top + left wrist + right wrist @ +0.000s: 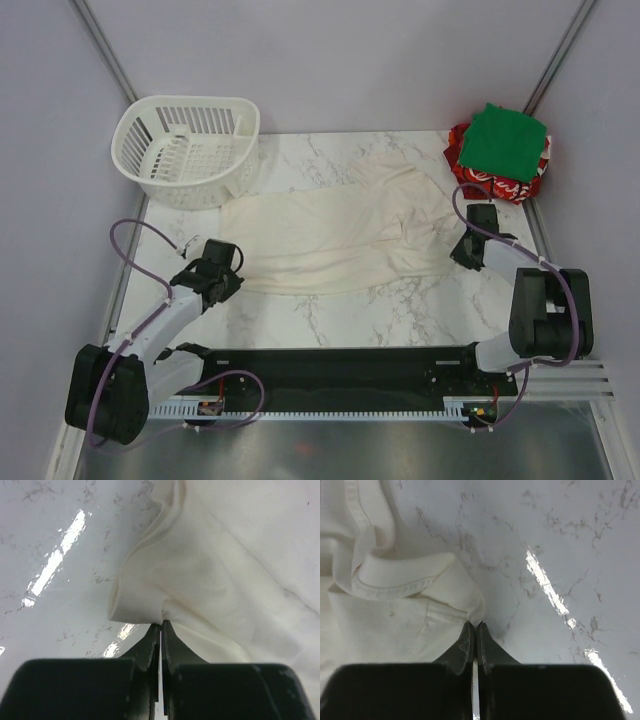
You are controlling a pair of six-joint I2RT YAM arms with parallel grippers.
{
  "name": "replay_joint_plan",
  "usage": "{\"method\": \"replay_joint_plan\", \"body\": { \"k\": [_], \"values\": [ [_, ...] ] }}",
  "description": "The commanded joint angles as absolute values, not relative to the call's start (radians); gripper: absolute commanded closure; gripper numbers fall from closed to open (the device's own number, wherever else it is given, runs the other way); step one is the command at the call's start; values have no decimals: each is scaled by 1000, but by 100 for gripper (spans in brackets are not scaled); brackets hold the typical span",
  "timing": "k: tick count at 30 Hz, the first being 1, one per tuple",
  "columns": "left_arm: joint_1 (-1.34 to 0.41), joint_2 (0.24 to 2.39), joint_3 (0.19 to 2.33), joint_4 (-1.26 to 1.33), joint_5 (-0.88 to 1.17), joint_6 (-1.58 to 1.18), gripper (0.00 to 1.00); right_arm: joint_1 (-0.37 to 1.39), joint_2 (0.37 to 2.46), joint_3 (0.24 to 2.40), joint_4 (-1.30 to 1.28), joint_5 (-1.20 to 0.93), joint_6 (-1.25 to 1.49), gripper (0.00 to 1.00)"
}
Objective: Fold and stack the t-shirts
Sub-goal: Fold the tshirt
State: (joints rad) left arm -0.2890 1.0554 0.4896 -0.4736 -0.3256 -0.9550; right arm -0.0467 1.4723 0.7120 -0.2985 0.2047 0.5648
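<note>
The cream t-shirt [330,235] is gripped at both ends.
Its edges are pinched between the closed fingers of the left gripper [161,626] and the right gripper [474,626].

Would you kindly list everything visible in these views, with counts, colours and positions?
cream t-shirt: one, off-white, spread across the middle of the table, bunched toward its right end.
green t-shirt: one, green, folded, lying on the red t-shirt at the far right corner.
red t-shirt: one, red with white lettering, under the green one.
basket: one, white slotted plastic, far left corner.
table: one, white marble pattern.
left gripper: one, black, shut on the cream t-shirt's near left corner.
right gripper: one, black, shut on the cream t-shirt's right edge.
</note>
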Motion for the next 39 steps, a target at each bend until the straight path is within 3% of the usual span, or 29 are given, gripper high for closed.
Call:
{"method": "replay_joint_plan", "body": {
  "k": [1,9,16,18,19,22,23,24,26,27,30,31,33,36,39],
  "values": [
    [-253,1011,489,-480,-336,-884,98,-89,1529,710,-294,265,560,100],
    [-221,968,498,-575,-288,-891,98,-178,1355,643,-371,324,603,100],
    [-201,942,552,-650,-238,-884,98,-298,1181,660,-491,219,607,98],
    [-202,927,560,-669,-221,-896,98,-298,1152,654,-505,168,615,87],
    [-202,911,561,-675,-201,-900,98,-298,1134,652,-518,157,618,73],
    [-202,878,569,-715,-157,-910,98,-298,1089,647,-566,169,620,49],
    [-202,867,577,-724,-140,-910,97,-298,1071,641,-572,178,624,47],
    [-202,856,581,-735,-120,-904,95,-298,1045,641,-578,186,632,45],
    [-202,825,630,-753,-55,-878,88,-301,951,643,-581,221,659,27],
    [-202,818,653,-790,-32,-846,72,-301,922,649,-565,224,664,19],
    [-202,789,735,-842,-14,-767,33,-299,876,686,-537,183,654,14],
    [-202,784,751,-871,-21,-746,29,-298,882,696,-526,158,644,13],
    [-202,778,802,-887,-49,-660,23,-296,891,706,-467,45,640,13],
    [-202,798,883,-908,-67,-571,23,-218,936,710,-385,-92,640,18],
    [-202,811,907,-864,-20,-499,24,-1,1070,807,-385,-22,608,22]
  ]
}}
